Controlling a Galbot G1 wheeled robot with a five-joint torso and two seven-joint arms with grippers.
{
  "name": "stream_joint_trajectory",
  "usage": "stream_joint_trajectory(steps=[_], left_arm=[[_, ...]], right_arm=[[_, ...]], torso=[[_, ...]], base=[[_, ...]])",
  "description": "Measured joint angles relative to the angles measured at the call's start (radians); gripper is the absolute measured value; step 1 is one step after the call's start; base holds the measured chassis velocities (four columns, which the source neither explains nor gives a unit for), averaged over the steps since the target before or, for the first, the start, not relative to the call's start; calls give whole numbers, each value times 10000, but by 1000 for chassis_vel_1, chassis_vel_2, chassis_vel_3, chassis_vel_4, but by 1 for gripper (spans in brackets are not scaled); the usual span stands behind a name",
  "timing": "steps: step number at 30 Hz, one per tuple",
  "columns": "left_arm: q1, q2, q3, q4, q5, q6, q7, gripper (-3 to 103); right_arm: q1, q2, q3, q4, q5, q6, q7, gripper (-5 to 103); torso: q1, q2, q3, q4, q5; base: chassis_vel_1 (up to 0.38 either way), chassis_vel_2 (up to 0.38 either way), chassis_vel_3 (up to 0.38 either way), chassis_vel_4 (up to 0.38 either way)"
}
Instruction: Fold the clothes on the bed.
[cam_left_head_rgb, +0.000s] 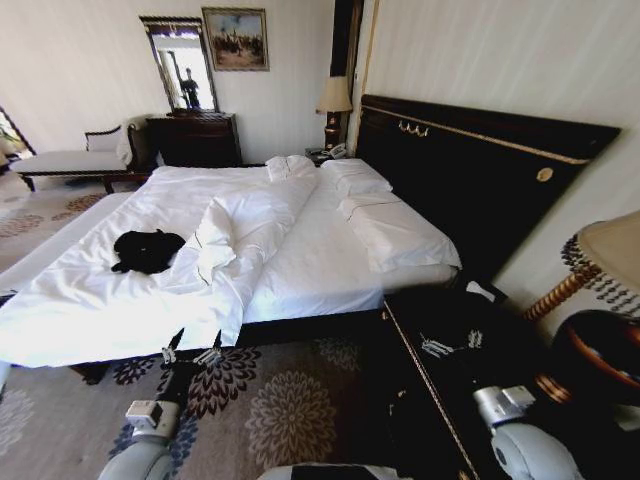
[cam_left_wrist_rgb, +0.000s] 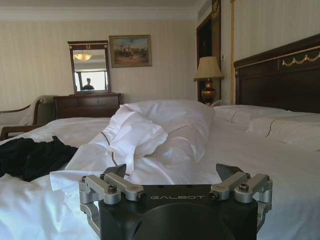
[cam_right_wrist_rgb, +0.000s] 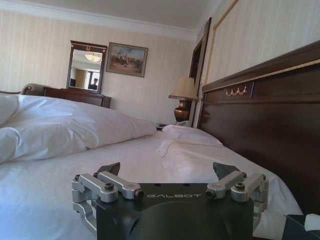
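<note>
Head view: T-shirt (cam_left_head_rgb: 147, 250) bunched on bed's (cam_left_head_rgb: 330, 270) left, unfolded.
Left fingers (cam_left_wrist_rgb: 172, 175): mine, spread, empty, low at the near edge, facing the shirt.
Right fingers (cam_right_wrist_rgb: 167, 172): spread, empty, idle near the headboard (cam_right_wrist_rgb: 270, 115).

Bunched duvet (cam_left_head_rgb: 240, 235) crowds T-shirt (cam_left_head_rgb: 147, 250); left side open.
</note>
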Motion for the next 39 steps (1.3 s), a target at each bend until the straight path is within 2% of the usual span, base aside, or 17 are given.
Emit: stream_joint_trajectory(steps=[5, 7, 10, 23, 39], left_arm=[[71, -28, -112, -21, -19, -15, 2, 100], [95, -40, -142, -42, -70, -12, -6, 100], [122, -44, -138, -89, -152, 33, -27, 100], [116, -87, -120, -96, -145, 113, -75, 100], [160, -72, -192, -188, -150, 128, -83, 100]], right_arm=[[11, -47, -28, 74, 200, -72, 3, 100], [-30, -60, -31, 168, 687, -179, 20, 100], [-41, -50, -27, 214, 836, -215, 24, 100], [-93, -129, 11, 84, -290, -5, -124, 100], [-139, -87, 57, 15, -375, 30, -183, 100]], torso=[[0, 0, 0, 1, 2], [0, 0, 0, 1, 2], [0, 0, -1, 0, 1], [2, 0, -1, 0, 3], [1, 0, -1, 0, 2]], base=[[-104, 121, 110, -108], [-121, 119, 117, -117], [-111, 106, 105, -118], [-130, 134, 126, -129], [-120, 121, 121, -104]])
